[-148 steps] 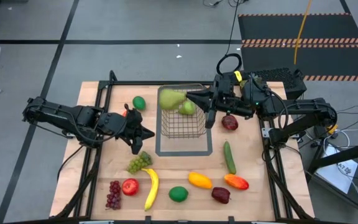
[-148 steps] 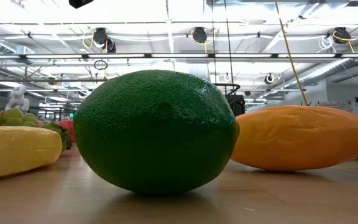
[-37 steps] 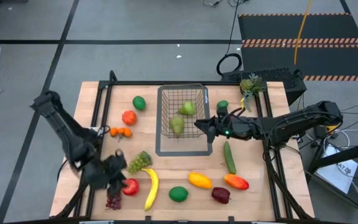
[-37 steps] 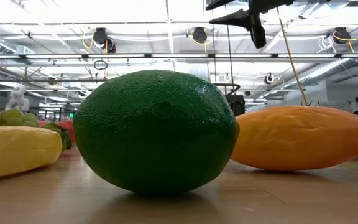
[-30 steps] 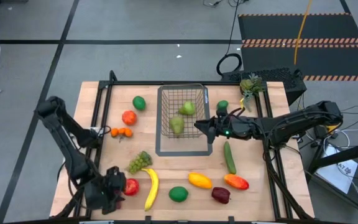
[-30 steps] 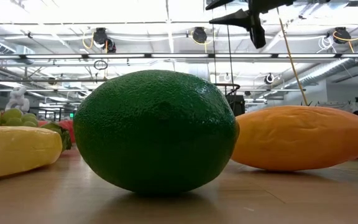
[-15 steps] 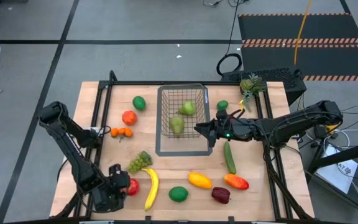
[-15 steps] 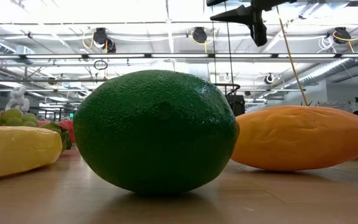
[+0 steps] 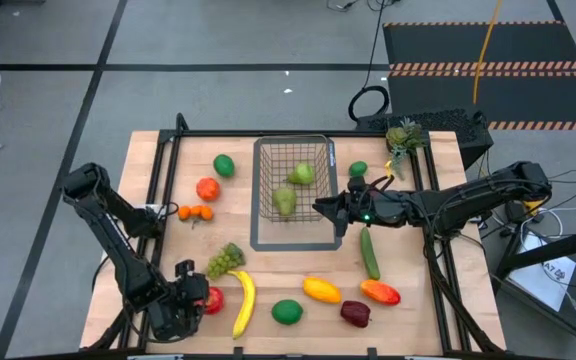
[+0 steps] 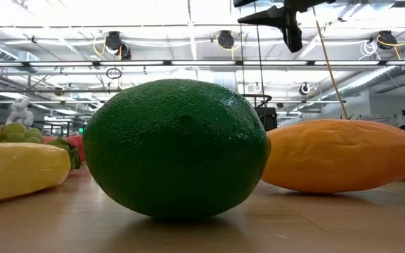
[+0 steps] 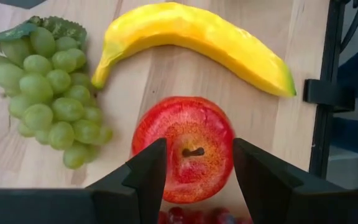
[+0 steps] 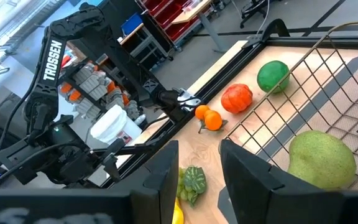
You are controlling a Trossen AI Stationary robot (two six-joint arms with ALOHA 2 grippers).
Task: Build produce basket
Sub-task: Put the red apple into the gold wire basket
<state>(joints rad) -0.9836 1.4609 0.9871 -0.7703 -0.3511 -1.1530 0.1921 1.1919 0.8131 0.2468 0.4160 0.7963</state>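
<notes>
The red apple (image 9: pixel 212 299) lies on the table near its front left corner, between the purple grapes (image 9: pixel 224 260) and the banana (image 9: pixel 242 303). My left gripper (image 9: pixel 198 297) points steeply down over it, open. Whether its two fingers touch the apple (image 11: pixel 185 146) I cannot tell. The wire basket (image 9: pixel 293 150) stands at the middle back with two green pears (image 9: pixel 284 201) inside. My right gripper (image 9: pixel 334 212) hovers, open and empty, by the basket's right side, high above the table (image 10: pixel 287 21).
Lying loose on the table are a lime (image 9: pixel 287 311), two mangoes (image 9: pixel 321 290), a dark apple (image 9: pixel 355 313), a cucumber (image 9: pixel 369 253), small oranges (image 9: pixel 194 212), an orange-red fruit (image 9: pixel 207 188) and two more limes (image 9: pixel 224 165). Purple grapes (image 9: pixel 181 322) lie under my left hand.
My left gripper has sunk toward the red apple and tipped more steeply downward, its jaws now wider open. The apple has kept its place.
</notes>
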